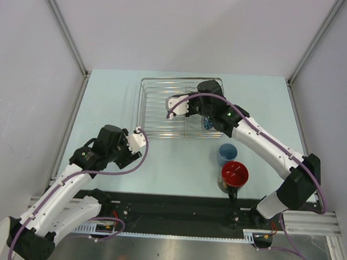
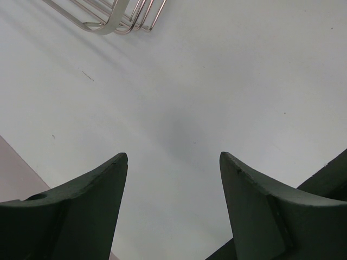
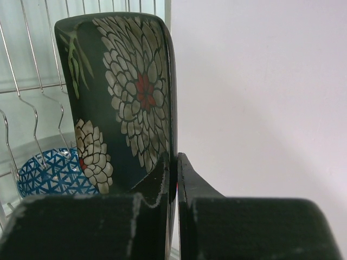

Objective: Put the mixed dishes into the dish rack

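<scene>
Already in the rack [image 1: 154, 106], at its right end: a blue-patterned bowl [image 3: 49, 173], clear only from the right wrist. Beside it, a flowered dark plate [image 3: 124, 92] on edge, pinched by the right end effector [image 3: 173, 162]. Off the rack's near right corner, on the worktop [image 1: 111, 103]: cup [image 1: 227, 152] and mug [image 1: 234, 175]. Left end effector [image 2: 173, 156] wide and empty, by the rack's near left corner.

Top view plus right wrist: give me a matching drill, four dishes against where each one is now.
Things:
1. flowered dark plate
2. blue-patterned bowl
3. light blue cup
4. red-inside mug

Places:
A. standing on the table, between the dish rack and the mug
B. pinched upright in the right claw
C. lying in the dish rack
D. standing on the table, closest to its near edge

Pairs: 1-B, 2-C, 3-A, 4-D
</scene>
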You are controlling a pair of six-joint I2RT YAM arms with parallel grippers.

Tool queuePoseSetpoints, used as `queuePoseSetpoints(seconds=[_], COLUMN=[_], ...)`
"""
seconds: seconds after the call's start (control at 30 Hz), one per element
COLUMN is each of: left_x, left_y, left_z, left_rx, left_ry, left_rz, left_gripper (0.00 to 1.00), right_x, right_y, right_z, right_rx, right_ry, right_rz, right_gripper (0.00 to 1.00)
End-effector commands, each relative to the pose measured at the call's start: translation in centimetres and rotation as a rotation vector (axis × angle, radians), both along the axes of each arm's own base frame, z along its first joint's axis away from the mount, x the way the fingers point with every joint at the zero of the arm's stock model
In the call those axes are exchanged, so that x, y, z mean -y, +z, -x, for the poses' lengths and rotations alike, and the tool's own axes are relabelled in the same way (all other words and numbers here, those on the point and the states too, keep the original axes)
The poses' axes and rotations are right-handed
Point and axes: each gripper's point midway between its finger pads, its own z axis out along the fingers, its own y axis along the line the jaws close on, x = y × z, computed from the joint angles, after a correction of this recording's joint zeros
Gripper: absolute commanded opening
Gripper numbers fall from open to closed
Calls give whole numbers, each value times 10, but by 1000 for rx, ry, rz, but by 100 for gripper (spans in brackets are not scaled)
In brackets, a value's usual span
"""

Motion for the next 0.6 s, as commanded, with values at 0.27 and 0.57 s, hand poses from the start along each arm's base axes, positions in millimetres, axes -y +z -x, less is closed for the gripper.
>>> queuePoseSetpoints(seconds=[0.27, 0.57], left_x=[-1, -2], left_y=[7, 11], left_z=[-6, -9], left_rx=[39, 45], left_ry=[21, 23], left_rz=[22, 20], left_gripper=[74, 74], right_x=[-10, -1], right_y=[57, 21], right_z=[-17, -27], right_rx=[159, 41], right_ry=[8, -21], right_rz=[-132, -158], right_gripper=[0, 0])
